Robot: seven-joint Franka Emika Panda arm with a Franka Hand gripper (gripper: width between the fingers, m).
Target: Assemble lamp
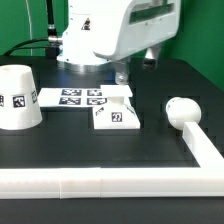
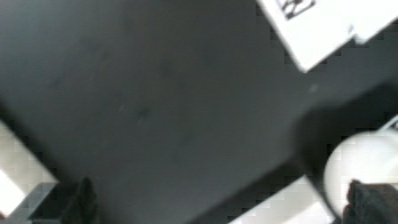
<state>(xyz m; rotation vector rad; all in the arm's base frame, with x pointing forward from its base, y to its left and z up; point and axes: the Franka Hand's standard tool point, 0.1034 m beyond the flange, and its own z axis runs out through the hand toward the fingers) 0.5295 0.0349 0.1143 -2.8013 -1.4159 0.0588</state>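
The cup-like white shade (image 1: 20, 97) stands at the exterior view's left. The square base (image 1: 117, 117) lies on the black table near the middle, and a corner of it with its tag shows in the wrist view (image 2: 329, 25). The ball-topped bulb (image 1: 180, 110) lies at the exterior view's right; in the wrist view it is a blurred white shape (image 2: 365, 160) close to one finger. My gripper (image 1: 122, 74) hangs just behind the base and left of the bulb. In the wrist view the gripper (image 2: 214, 208) is open and empty, its fingers (image 2: 63, 205) wide apart.
The marker board (image 1: 85, 98) lies flat behind the base. A long white rail (image 1: 110, 181) runs along the table's front and turns up the right side to the bulb. A white strip (image 2: 15, 150) shows at the wrist view's edge.
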